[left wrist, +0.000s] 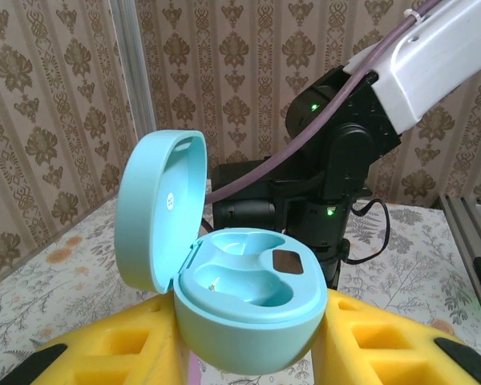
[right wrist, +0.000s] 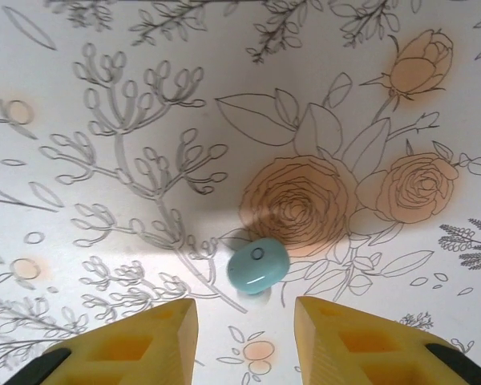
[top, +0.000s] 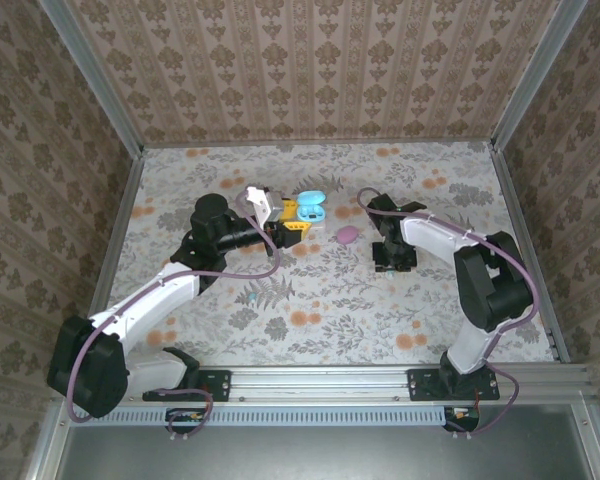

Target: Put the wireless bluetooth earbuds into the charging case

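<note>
A teal charging case (left wrist: 248,309) stands with its lid (left wrist: 156,208) swung open to the left, and both moulded wells are empty. My left gripper (left wrist: 248,349) is shut on the case body, a yellow finger (left wrist: 96,353) on each side. From above, the case (top: 311,208) is held mid-table at the left gripper (top: 292,226). A teal earbud (right wrist: 258,267) lies on the flowered cloth just beyond the tips of my right gripper (right wrist: 244,325). That gripper is open with nothing between its fingers (right wrist: 148,341). It points straight down at the table (top: 394,258).
A pink pebble-shaped case (top: 348,234) lies between the two grippers. A tiny teal speck (top: 248,298) sits on the cloth by the left forearm. The right arm's black wrist (left wrist: 337,184) stands close behind the held case. Patterned walls close in the table (top: 450,310).
</note>
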You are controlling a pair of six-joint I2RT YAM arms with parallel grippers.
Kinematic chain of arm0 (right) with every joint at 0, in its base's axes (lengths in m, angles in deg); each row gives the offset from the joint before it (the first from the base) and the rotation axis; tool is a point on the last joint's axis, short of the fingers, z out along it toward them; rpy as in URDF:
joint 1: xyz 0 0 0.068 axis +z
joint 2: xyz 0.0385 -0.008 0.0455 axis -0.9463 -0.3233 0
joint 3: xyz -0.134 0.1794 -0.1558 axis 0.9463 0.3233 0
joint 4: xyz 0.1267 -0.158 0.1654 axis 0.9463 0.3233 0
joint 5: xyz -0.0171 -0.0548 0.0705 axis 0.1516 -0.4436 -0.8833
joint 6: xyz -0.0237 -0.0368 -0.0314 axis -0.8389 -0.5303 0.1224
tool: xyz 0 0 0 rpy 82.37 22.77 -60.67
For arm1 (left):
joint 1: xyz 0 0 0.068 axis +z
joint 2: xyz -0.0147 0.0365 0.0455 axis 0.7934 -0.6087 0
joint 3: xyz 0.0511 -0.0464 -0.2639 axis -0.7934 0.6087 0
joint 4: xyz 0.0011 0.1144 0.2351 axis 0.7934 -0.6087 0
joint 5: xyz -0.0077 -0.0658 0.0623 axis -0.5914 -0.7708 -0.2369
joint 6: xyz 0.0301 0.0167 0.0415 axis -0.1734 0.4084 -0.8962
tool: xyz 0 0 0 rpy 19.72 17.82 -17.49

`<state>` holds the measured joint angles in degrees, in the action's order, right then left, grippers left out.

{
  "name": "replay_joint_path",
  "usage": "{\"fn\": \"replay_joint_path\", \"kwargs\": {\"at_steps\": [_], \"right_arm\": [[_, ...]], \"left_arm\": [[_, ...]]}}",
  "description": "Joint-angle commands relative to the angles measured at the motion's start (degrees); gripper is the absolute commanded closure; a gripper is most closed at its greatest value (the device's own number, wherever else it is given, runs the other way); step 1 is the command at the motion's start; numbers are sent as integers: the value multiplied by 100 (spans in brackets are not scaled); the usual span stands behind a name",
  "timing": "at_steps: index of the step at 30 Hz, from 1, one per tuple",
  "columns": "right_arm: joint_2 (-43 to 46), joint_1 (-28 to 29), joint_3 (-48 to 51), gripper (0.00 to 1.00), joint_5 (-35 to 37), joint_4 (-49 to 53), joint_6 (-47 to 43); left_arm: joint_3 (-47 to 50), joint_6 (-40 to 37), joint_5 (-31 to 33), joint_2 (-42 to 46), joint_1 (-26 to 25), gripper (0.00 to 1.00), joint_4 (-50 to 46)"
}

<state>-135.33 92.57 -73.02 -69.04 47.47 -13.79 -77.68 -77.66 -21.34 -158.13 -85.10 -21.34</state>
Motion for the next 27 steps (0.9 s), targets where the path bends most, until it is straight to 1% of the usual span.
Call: {"fn": "replay_joint_path", "kwargs": {"at_steps": [1, 4, 11, 14, 17, 21, 27], "right_arm": [[14, 29, -151, 62, 24, 217, 174], [-146, 34, -128, 58, 49, 205, 214], [-432, -88, -141, 55, 19, 76, 201], [-523, -125, -161, 56, -4, -32, 183], [-629, -136, -233, 61, -121, -196, 93], [-792, -71, -406, 62, -310, -220, -62], [-850, -36, -486, 64, -241, -143, -125]], "left_arm": [[-75, -113, -41, 63, -18, 60, 40], [-90, -111, -60, 71, -23, 60, 39], [-97, -138, -59, 95, -18, 60, -10], [-101, -125, -53, 111, -18, 60, -9], [-97, -136, -28, 99, -18, 60, -5], [-134, -138, -51, 76, -18, 61, -30], [-112, -129, -54, 63, -17, 61, -21]]}}
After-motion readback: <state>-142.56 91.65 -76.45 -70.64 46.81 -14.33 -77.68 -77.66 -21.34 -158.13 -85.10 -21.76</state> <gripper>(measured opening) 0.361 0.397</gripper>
